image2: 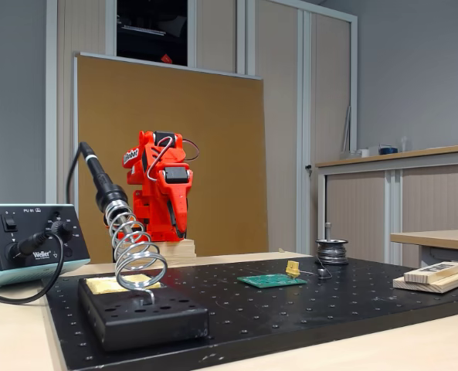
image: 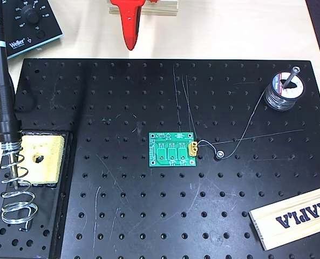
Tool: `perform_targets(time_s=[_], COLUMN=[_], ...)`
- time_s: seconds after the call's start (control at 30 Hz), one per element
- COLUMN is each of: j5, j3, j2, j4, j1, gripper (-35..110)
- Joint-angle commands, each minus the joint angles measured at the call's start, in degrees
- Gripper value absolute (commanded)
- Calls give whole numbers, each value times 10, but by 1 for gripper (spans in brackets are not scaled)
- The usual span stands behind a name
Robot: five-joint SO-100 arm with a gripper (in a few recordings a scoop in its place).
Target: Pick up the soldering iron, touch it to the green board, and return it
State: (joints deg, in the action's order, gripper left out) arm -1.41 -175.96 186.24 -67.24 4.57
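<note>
Overhead view shows the black perforated surface carrying most things, largest first. At its left edge stands the holder, with its coil spring and yellow sponge; the soldering iron rests in the coil, handle pointing up and out, so the hot tip is kept away from the other things. This would fit both a moment before the iron is taken and one after it is returned. The red arm is folded at the back, well apart from the iron; its end effector points down, and its jaws are shut. The green board lies flat near the middle, with a solder wire leading from the spool to its corner.
</note>
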Motion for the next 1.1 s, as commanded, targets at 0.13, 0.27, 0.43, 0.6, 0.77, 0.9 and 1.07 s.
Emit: perform_targets(time_s=[0.13, 0.27, 0.43, 0.6, 0.77, 0.9, 1.07], j5=[7, 22, 10, 17, 20, 19, 19], j3=[-9, -10, -11, -14, -15, -15, -15], j2=[40, 47, 46, 45, 44, 44, 44], j4=[-24, -27, -26, -40, -40, -40, -40], j1=[4, -3, -33, -50, -55, -35, -33], gripper=[0, 0, 0, 0, 0, 0, 0])
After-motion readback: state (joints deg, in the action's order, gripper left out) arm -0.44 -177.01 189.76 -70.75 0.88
